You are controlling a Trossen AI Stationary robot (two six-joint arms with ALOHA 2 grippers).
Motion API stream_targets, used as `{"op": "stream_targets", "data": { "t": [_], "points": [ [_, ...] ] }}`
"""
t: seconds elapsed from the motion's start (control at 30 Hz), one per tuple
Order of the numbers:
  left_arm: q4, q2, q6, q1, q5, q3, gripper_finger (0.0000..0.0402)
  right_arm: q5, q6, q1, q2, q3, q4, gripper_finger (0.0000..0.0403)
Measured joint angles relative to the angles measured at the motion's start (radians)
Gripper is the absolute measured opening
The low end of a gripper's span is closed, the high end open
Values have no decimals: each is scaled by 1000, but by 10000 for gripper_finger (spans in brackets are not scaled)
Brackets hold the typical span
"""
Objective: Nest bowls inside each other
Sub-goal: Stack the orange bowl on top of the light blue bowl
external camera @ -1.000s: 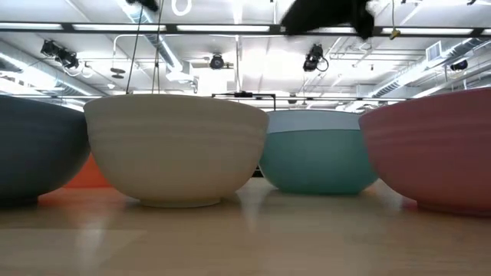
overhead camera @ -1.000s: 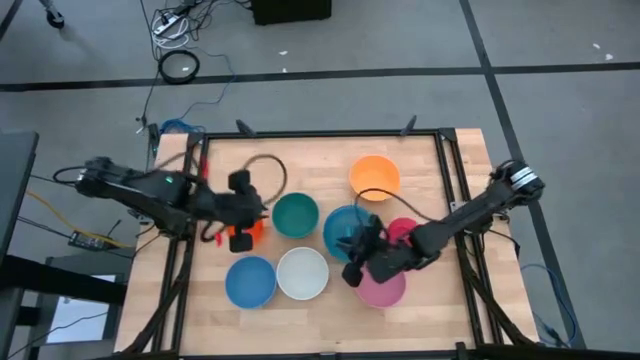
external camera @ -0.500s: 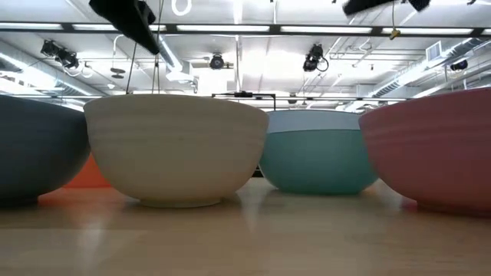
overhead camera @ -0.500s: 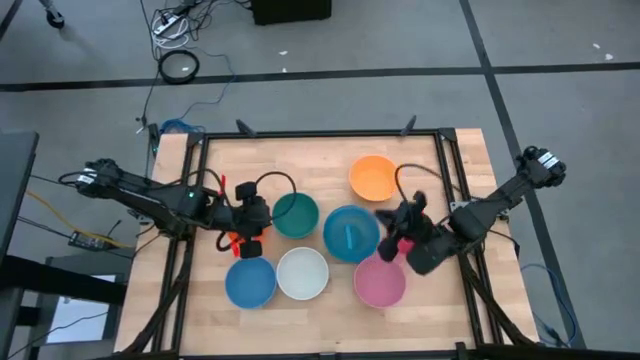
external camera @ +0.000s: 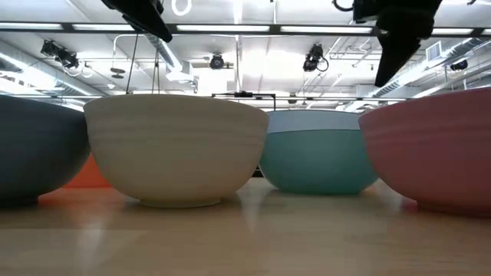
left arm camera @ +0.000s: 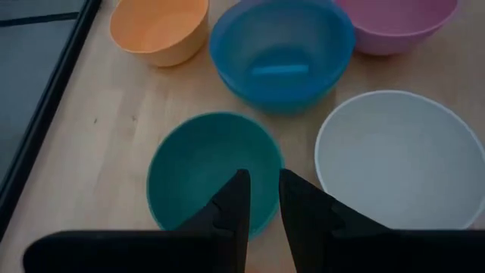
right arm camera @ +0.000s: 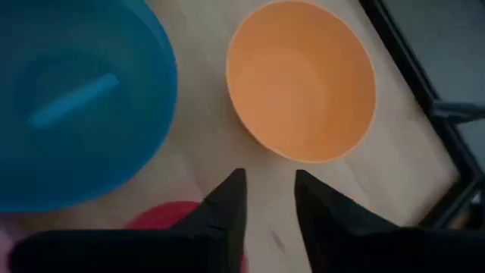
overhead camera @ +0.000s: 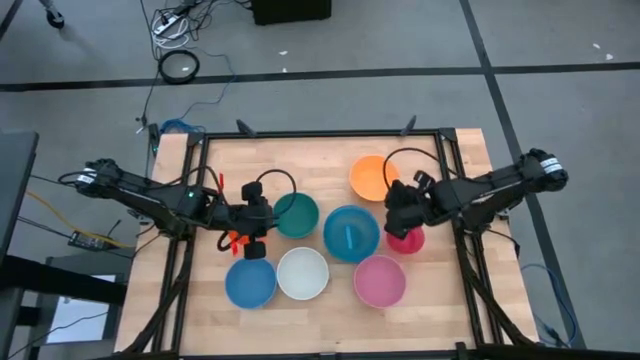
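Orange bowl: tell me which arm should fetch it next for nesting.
Right, probably. The right gripper hangs beside the orange bowl, which shows in its wrist view past empty, parted fingers. The left gripper sits across the table by the teal bowl.

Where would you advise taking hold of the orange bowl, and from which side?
Probably by the rim of the orange bowl, from above. It stands upright, mouth up and empty, so one finger can go inside the thin wall and one outside. The rim nearest the right gripper looks best: bare table lies there, and the blue bowl stands apart.
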Motion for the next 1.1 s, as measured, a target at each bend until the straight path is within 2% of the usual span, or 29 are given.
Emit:
{"op": "stream_targets", "data": {
  "t": [0.17, 0.27, 0.33, 0.67, 1.1],
  "points": [
    [13, 0, 27, 0, -15, 0, 81, -53, -220, -71, 4, 0, 27, 162],
    [15, 0, 39, 0, -27, 1, 81, -70, -409, -91, 3, -9, 74, 173],
    [16, 0, 43, 0, -29, 1, 81, -79, -477, -112, 4, -12, 82, 172],
    [-14, 0, 42, 0, -31, 1, 81, -129, -571, -235, 64, -12, 121, 169],
    [-48, 0, 14, -1, -30, 1, 81, -196, -731, -332, 296, -12, 152, 165]
  ]
}}
